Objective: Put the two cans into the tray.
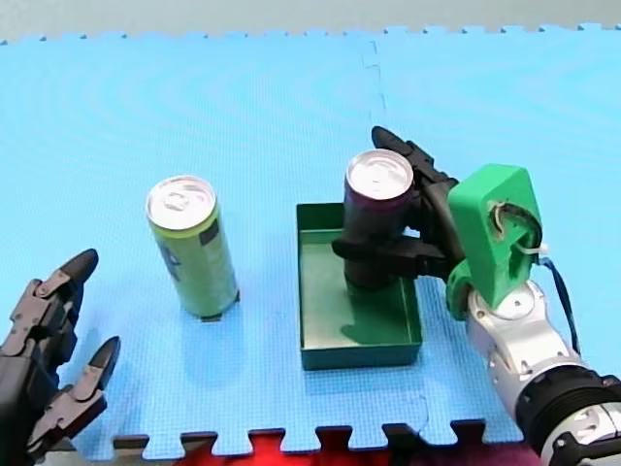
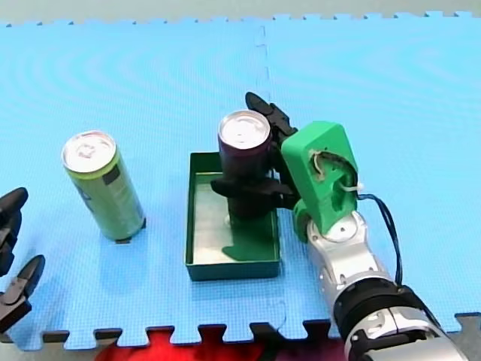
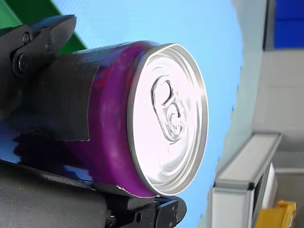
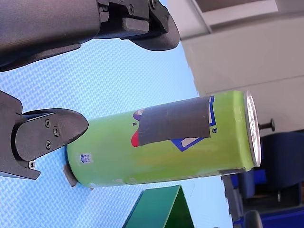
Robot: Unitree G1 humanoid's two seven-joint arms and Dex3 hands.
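Now right hand (image 1: 429, 225) grips purple can (image 1: 375, 209) upright over the tray (image 1: 310, 291); settle it flat before releasing. Left hand (image 1: 49, 369) empty, well left of tray.

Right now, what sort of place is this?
Likely a robot test lab: foam mat, tray, two cans. Right hand holds the purple can at the tray; left hand is beside the green can.

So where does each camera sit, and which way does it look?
First head view: head, looking down at blue mat; right hand holds the purple can within the green tray, left hand at lower left.
Second head view: same scene, slightly aside.
First wrist view: right wrist, facing the purple can's lid; fingers grip the can.
Second wrist view: a wrist, facing the green can; fingers alongside.
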